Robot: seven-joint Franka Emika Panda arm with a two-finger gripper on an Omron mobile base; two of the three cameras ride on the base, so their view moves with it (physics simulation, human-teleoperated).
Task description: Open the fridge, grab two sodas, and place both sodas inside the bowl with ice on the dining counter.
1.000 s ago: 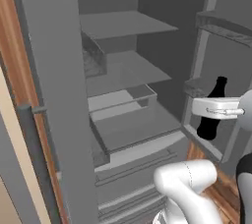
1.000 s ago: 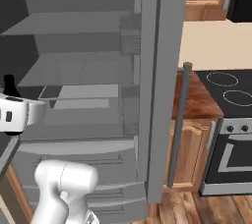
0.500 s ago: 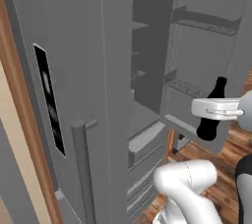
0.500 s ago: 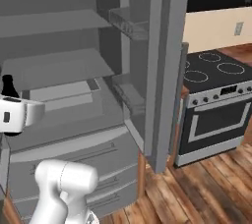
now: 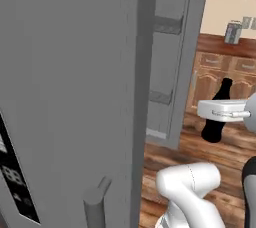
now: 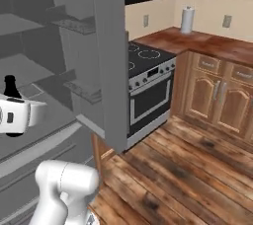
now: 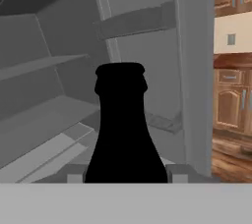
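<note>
1. Between the claw's (image 7: pixel 125 174) two tips stands the slim black cola bottle (image 7: pixel 123 129), upright and gripped at its body.
2. Behind it the tall grey fridge (image 5: pixel 75 97) stands open.
3. Keep the bottle vertical and swing wide of the door edge.

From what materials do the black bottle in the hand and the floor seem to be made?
The slim black cola bottle, held in the hand, looks like dark glass or plastic; its flat black surface leaves this open. The reddish-brown plank floor looks like polished wood: grain and board seams are visible.
</note>
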